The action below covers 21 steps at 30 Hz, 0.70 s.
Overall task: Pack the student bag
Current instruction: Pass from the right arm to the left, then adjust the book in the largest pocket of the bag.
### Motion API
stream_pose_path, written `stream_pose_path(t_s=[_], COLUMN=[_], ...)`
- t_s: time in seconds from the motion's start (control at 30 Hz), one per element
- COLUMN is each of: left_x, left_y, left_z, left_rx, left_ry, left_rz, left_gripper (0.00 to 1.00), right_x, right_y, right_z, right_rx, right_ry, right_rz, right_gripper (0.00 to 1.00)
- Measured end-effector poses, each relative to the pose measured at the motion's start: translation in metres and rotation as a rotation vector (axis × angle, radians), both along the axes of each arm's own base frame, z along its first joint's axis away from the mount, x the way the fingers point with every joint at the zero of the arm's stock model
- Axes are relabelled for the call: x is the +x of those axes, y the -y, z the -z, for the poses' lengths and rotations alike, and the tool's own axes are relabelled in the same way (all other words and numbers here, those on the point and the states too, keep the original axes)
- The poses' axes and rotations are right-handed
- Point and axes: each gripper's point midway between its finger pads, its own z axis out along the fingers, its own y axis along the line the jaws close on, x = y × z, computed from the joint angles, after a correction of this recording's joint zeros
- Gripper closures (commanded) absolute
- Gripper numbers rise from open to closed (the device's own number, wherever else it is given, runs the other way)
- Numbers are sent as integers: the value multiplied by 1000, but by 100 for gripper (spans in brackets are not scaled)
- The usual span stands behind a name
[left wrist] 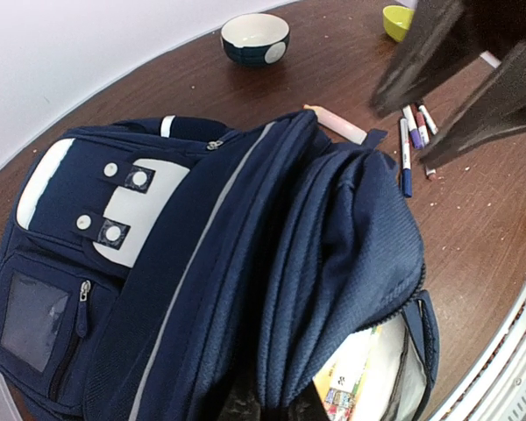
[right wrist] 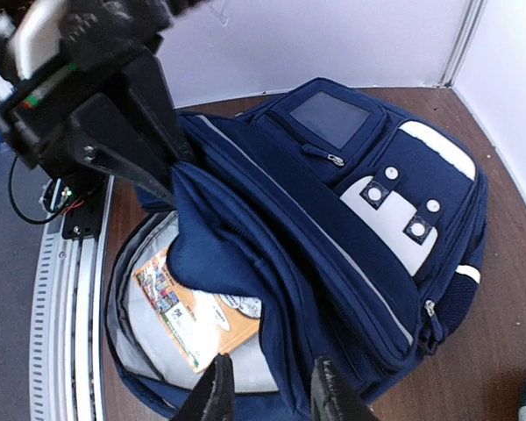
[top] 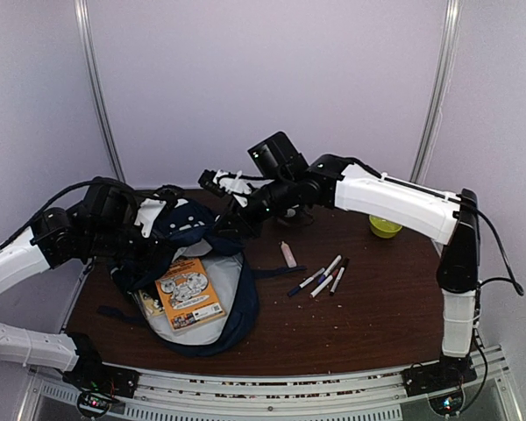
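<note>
Student bag point(right wrist: 333, 228): laid in the left half of the table point(top: 377, 320), with the white-patched front toward the far edge and the open mouth toward the near edge, light lining exposed.
Long axis: judged to run from the far edge to the near edge, slightly skewed.
Contents: an orange book point(top: 188, 294) is seen lying flat on the lining inside the mouth.
Left gripper point(right wrist: 171, 175): jaws together, clamped on a fold of the navy flap, which is lifted off the book.
Right gripper point(right wrist: 270, 373): jaws apart above the bag's upper edge, beside the raised flap. Navy fabric shows in the gap, but whether either finger touches it cannot be told.
Loose items: markers point(top: 320, 279) and a pink stick point(top: 287, 254) lie near the table's middle, to the right of the bag and apart from it.
Deciding relation: the mouth lies below the right jaws and toward the near edge, and the loose items lie on the right arm's side. The right arm is therefore judged the nearer to them, the left being occupied with the flap.
Next move: a reach toward the near edge, to the bag's open mouth, by the right arm is judged likely, with the mouth held wide by the left.
</note>
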Motion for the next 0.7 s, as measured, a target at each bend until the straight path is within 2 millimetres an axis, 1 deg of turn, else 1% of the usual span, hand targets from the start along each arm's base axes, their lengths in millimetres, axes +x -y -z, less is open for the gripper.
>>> stream_pose_path(t_s=[0.07, 0.1, 0.17, 0.23, 0.3, 0.33, 0.37, 0.43, 0.47, 0.57, 0.6, 0.7], left_x=[1, 1, 1, 2, 4, 5, 6, 6, 6, 6, 6, 5], left_y=[-2, -2, -2, -4, -4, -4, -4, -3, -2, -1, 0, 0], left_z=[2, 2, 1, 0, -2, -2, -2, -2, -2, -3, -3, -2], left_rx=[3, 3, -3, -8, -14, -18, -21, -25, -28, -39, -40, -40], left_ry=[-4, -3, 2, 7, 14, 17, 19, 17, 18, 18, 18, 15], left_rz=[-7, -7, -8, -14, -19, -20, -20, -17, -16, -9, -8, -5], left_gripper=[100, 100, 100, 100, 100, 100, 100, 100, 100, 100, 100, 100], right_x=[-9, -15, -26, -40, -54, -64, -73, -94, -104, -125, -130, -137], right_y=[13, 22, 37, 52, 55, 53, 49, 39, 34, 20, 16, 4], right_z=[-14, -24, -43, -60, -62, -58, -49, -19, 0, 62, 80, 121], right_rx=[4, 12, 28, 41, 30, 17, -4, -69, -110, -243, -282, -363], right_ry=[23, 48, 94, 162, 219, 244, 265, 292, 303, 336, 347, 393], right_rz=[-12, -24, -43, -73, -116, -148, -180, -253, -290, -380, -402, -448], right_gripper=[62, 61, 62, 70, 80, 84, 88, 93, 95, 98, 99, 100])
